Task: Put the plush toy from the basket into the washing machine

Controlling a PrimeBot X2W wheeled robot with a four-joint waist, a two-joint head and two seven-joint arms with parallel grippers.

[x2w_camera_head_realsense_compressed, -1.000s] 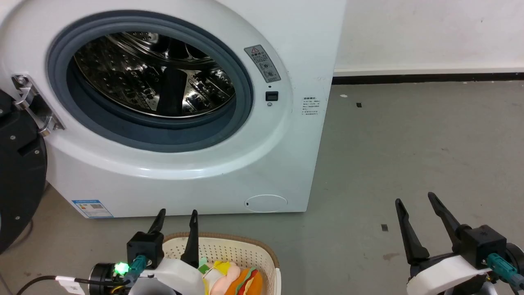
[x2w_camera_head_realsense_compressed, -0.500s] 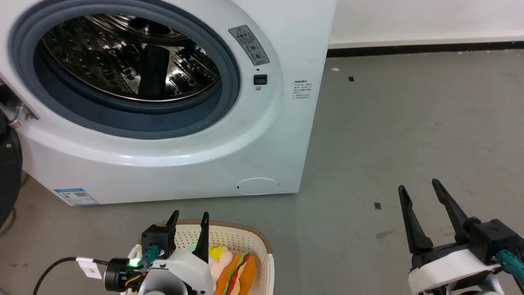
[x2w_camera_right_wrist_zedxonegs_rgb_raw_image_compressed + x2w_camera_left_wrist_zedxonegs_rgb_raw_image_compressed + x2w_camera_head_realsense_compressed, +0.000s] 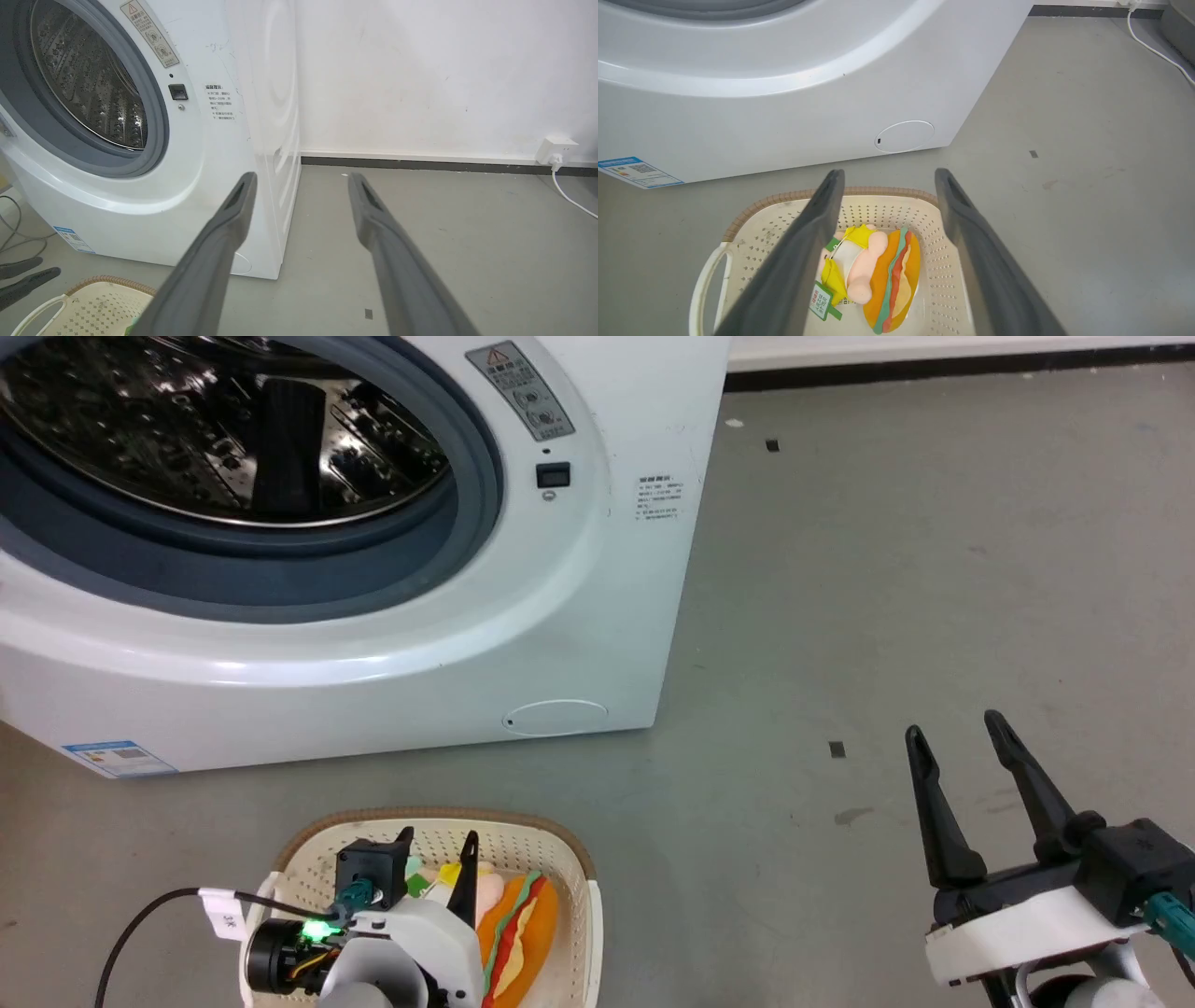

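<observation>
Left gripper [image 3: 889,175]: fingers spread wide with nothing between them. It hangs over the basket, angled down toward its far wall, and touches nothing that can be seen.
Left fingers [image 3: 803,252]: in the left wrist view the two dark fingers frame the toy, one on either side. Their tips line up with the basket's far rim. Whether they dip below the rim cannot be told.
Plush toy [image 3: 878,275]: lies on the basket's bottom, below the open fingers and apart from them. Its orange striped bun part is toward the right finger, and the pale pink and yellow parts are toward the left. The green tag [image 3: 821,298] sticks out on the nearer left.
Basket [image 3: 887,210]: cream and perforated, with a brown rim and a white handle [image 3: 698,289] on its left side. It stands on the grey floor [image 3: 887,569] just in front of the washing machine, apart from it.
Washing machine [image 3: 373,644]: the porthole faces the robot, and the grey gasket [image 3: 471,495] rings the shiny perforated drum [image 3: 215,439].
Right gripper [image 3: 954,728]: well off to the right above bare floor, fingers parted and empty. It points past the washer's right front corner toward the white wall [image 3: 420,70].
</observation>
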